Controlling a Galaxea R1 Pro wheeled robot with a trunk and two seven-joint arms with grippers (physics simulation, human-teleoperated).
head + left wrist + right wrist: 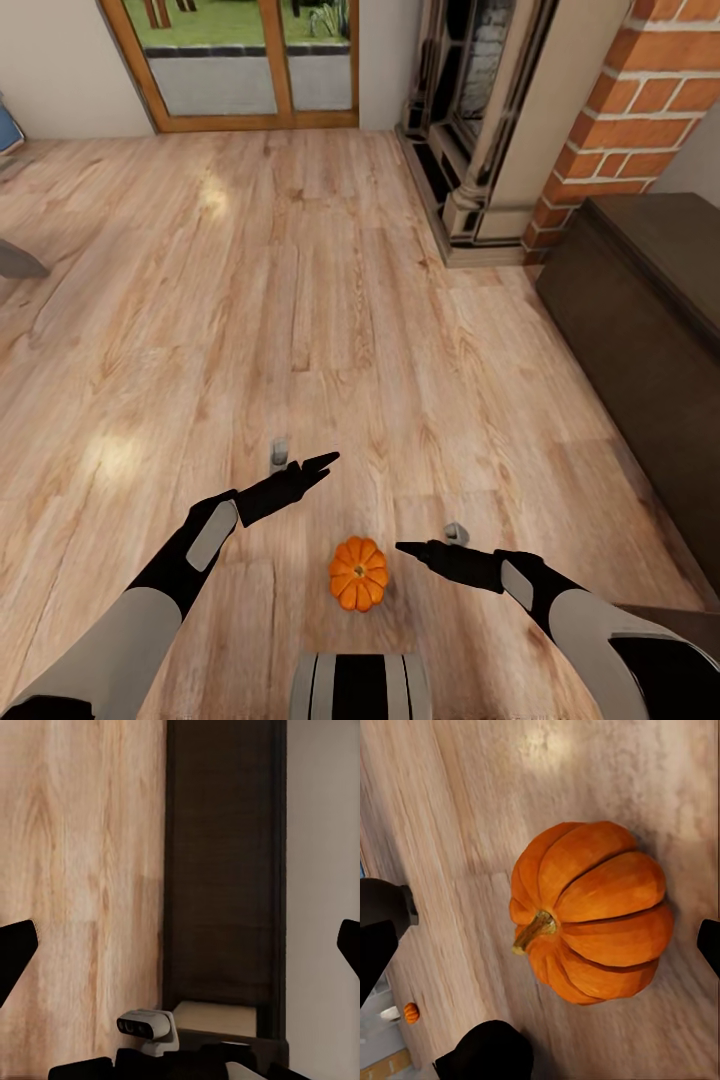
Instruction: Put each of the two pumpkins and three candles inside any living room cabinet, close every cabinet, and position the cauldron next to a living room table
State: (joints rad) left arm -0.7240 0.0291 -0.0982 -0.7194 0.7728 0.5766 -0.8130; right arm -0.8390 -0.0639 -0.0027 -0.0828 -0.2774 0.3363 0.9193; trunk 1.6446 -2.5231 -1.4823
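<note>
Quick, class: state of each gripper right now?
Left gripper: open, holding nothing.
Right gripper: open, holding nothing, beside the pumpkin on the floor.

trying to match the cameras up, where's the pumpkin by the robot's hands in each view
Head view: the pumpkin sits low at centre on the wood floor, between the two arms, close to the right gripper.
Left wrist view: not in this picture; it looks at floor and the dark cabinet.
Right wrist view: large at centre right, stem showing.
Shared landmark: the light wood floor planks.
</note>
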